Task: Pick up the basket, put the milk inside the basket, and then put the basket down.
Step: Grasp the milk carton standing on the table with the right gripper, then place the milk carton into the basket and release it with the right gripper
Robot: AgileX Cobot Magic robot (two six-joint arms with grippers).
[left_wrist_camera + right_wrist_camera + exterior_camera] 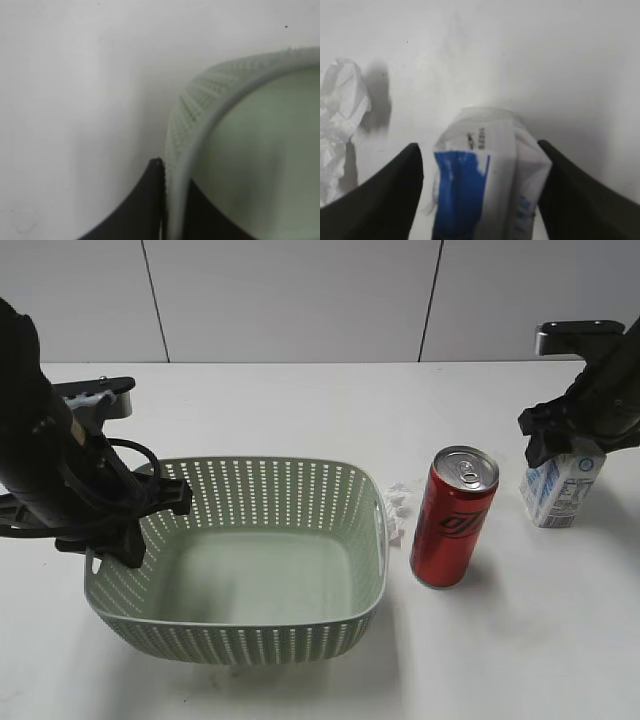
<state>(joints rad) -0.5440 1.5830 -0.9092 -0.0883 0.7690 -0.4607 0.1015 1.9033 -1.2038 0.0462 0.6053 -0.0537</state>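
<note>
Both arms are engaging their targets: left on the basket rim, right straddling the milk.

I am seeing the left gripper (167,200) pinching the left wall of the basket (250,630), one finger outside the rim and one inside, jaws pressed onto the plastic; gripping the edge there is leaving the basket's open floor free for loading. Whether the basket is clear of the counter (300,400) I cannot tell. The right gripper (480,195) is hanging over the milk (480,175), jaws spread, a visible gap on the left side, the right side looking close; the carton is standing at the far right of the counter. The red can (455,518) is standing between milk and basket, and crumpled paper (398,505) is lying beside the basket's right handle, so I am judging the transfer path needs to go over the can.
</note>
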